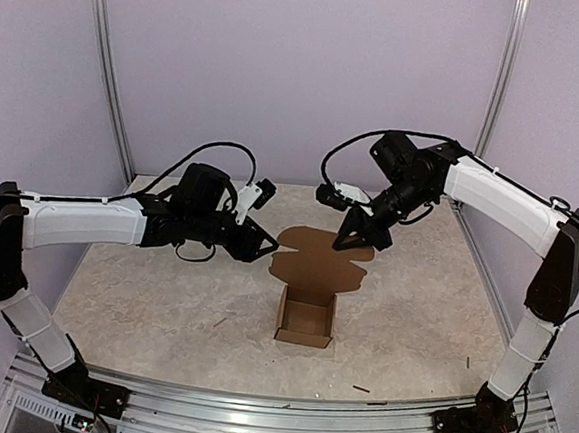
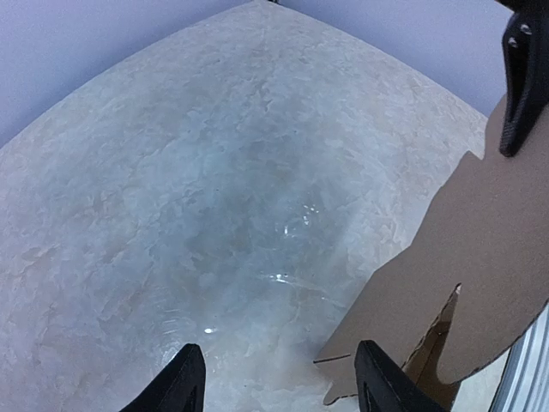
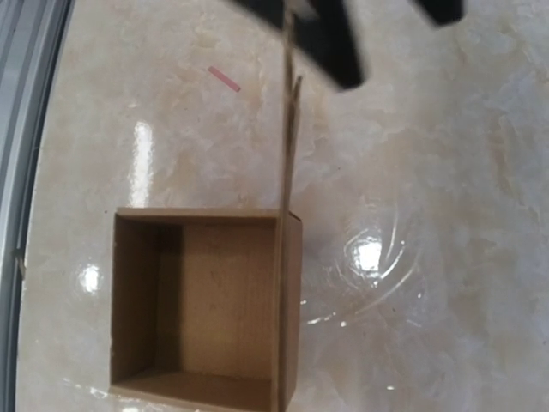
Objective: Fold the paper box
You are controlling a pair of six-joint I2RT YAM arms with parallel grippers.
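Now the paper box (image 1: 304, 323) sits in the middle of the table (image 1: 143, 295), between the two arms. Its bottom part is already a little open tray with four walls up. One big flap (image 1: 321, 264) with round ears is not folded down yet. It rises from the wall of the tray that is farthest from the arm bases.

The right gripper (image 1: 348, 241) is pinched tight on the top part of that flap. From its own camera the flap looks like a thin line going down to the tray, with the left gripper's two dark finger tips to the right of it. I think it holds the flap up so the card does not flop flat, and so it can be tipped over the tray like a lid.

The left gripper (image 1: 270, 243) hangs just beside the left edge of the flap. Its fingers (image 2: 187, 382) are apart and only bare table and the edge of the flap show between them, so it holds nothing. I think it is there to push in the round ear on that side, or to steady the card.

Most of the job looks done, and closing the lid is what is left. The card is thin and the tray is light, so a hard pull could drag it along. A few tiny dark scraps (image 1: 360, 389) lie near the front, well apart from the box.
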